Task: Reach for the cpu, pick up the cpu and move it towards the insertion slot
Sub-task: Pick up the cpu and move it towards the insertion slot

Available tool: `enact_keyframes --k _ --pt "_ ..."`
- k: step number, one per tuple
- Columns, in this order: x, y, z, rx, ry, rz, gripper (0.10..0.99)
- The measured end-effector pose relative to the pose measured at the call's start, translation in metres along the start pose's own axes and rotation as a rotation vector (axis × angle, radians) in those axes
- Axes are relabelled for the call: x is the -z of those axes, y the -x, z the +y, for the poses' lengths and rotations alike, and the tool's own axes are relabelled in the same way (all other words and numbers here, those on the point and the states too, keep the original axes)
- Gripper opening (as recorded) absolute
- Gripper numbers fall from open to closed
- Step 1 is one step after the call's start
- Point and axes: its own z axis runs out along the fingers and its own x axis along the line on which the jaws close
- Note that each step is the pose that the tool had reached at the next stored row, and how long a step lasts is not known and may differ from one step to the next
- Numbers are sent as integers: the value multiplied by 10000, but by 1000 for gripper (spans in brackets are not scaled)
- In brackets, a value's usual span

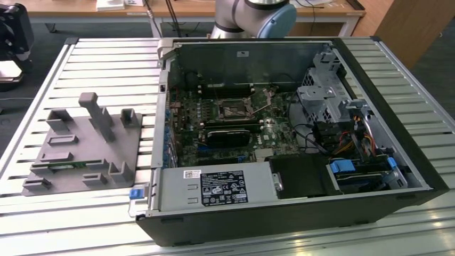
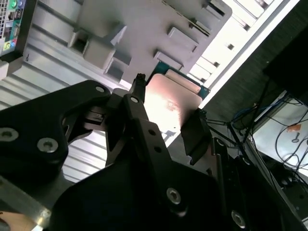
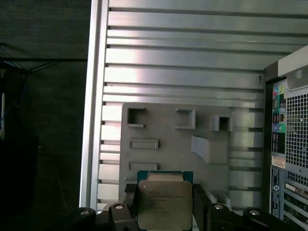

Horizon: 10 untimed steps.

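Holding the cpu (image 3: 163, 204) right now, pinched by its two opposite edges between my fingers (image 2: 137, 103), so my gripper (image 3: 164, 211) is closed down to just the chip's width. In the first wrist view the silver top with its green rim faces the camera; in the second wrist view the chip (image 2: 168, 106) catches a lot of glare and its green edge peeks out at the far side.

The chip is up in the air over the grey fixture plate (image 3: 168, 139), with the blocks and recesses of that plate spread out behind it in both wrist views. The slatted aluminium table (image 3: 183, 62) runs under everything.

Over in the exterior view, the open computer case (image 1: 284, 138) sits on the table to the exterior view's right of the fixture plate (image 1: 78, 144). The insertion slot (image 1: 233, 110) is on the motherboard inside, a silvery square frame with a dark middle, just above the long black card (image 1: 229, 137). So the chip and the socket are well apart.
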Motion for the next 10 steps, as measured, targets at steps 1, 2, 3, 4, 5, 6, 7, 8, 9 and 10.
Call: enact_keyframes --k 1,2,3,4,5,6,7,8,9,10 --pt "0 45 -2 -1 1 25 545" --pt "1 89 -3 -3 1 54 545" --pt "0 129 -4 -5 3 94 545" --pt "1 167 -5 -6 4 134 545" --pt "2 196 -6 -7 5 162 545" --pt "2 213 -6 -8 5 182 545" --pt "2 225 -7 -10 7 219 545" --pt "2 246 -8 -12 9 254 545" --pt "3 258 -8 -13 9 261 545" --pt "3 258 -8 -13 9 260 545"
